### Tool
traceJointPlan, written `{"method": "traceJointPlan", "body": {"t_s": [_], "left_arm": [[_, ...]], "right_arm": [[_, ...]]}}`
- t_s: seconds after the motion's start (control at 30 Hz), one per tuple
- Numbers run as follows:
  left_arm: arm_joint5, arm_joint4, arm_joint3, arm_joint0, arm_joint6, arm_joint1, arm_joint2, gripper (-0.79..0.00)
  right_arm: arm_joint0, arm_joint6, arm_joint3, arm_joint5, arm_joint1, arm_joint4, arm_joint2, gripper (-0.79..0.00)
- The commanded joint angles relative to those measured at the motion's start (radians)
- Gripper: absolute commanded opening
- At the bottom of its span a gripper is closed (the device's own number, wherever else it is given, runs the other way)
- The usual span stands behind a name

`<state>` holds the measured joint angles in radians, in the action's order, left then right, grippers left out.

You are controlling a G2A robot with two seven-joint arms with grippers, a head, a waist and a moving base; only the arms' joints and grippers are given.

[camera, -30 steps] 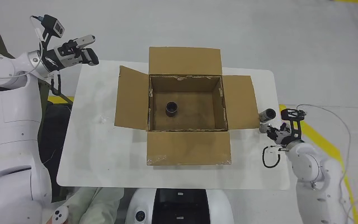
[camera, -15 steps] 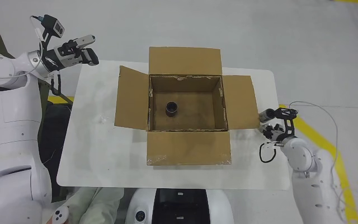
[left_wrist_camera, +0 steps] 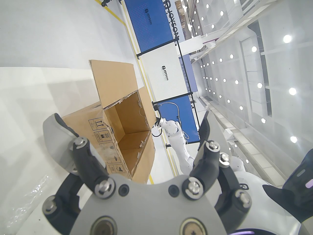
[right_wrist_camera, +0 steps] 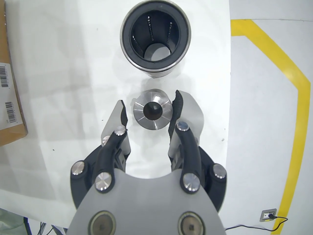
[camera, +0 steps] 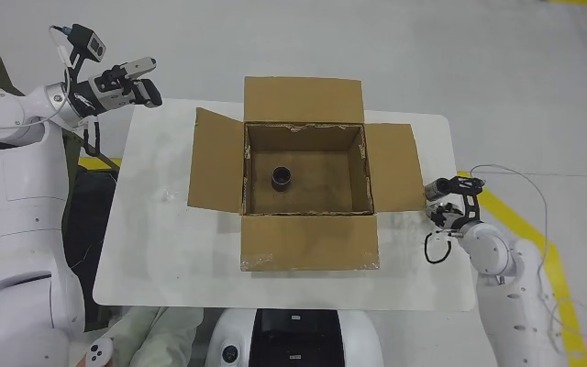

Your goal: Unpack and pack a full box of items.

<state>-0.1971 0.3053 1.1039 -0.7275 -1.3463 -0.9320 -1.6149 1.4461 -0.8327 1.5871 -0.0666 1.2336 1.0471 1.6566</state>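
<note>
Since a second ago our right gripper (right_wrist_camera: 149, 105) has slid in toward the cardboard box (camera: 310, 240), and sits at its 3 o'clock on the worktop (camera: 156, 239). Its jaws are spread around a small slotted steel collet (right_wrist_camera: 151, 113), one side about touching it, the other just apart. A linear bearing (right_wrist_camera: 155, 37) stands just beyond the collet; a second linear bearing (camera: 283, 177) stands inside the box. We judge the step is pinching the collet: we should centre first, close evenly and keep clear of the bearing. Our left gripper (camera: 144, 79) hangs at the worktop's 10 o'clock, jaws spread, empty.
</note>
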Motion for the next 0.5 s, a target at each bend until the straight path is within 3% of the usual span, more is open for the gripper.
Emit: {"method": "traceJointPlan", "body": {"t_s": [0.0, 0.17, 0.27, 0.47], "left_arm": [[0.0, 0.0, 0.0, 0.0, 0.0, 0.0, 0.0, 0.0], [0.0, 0.0, 0.0, 0.0, 0.0, 0.0, 0.0, 0.0], [0.0, 0.0, 0.0, 0.0, 0.0, 0.0, 0.0, 0.0], [0.0, 0.0, 0.0, 0.0, 0.0, 0.0, 0.0, 0.0]], "right_arm": [[0.0, 0.001, -0.001, 0.004, -0.001, -0.002, -0.002, -0.557], [0.001, 0.007, 0.002, 0.01, -0.003, -0.004, -0.004, -0.668], [0.008, 0.007, 0.016, 0.007, -0.006, -0.01, -0.002, -0.776], [0.043, 0.014, 0.069, 0.004, -0.01, -0.017, 0.007, -0.785]]}}
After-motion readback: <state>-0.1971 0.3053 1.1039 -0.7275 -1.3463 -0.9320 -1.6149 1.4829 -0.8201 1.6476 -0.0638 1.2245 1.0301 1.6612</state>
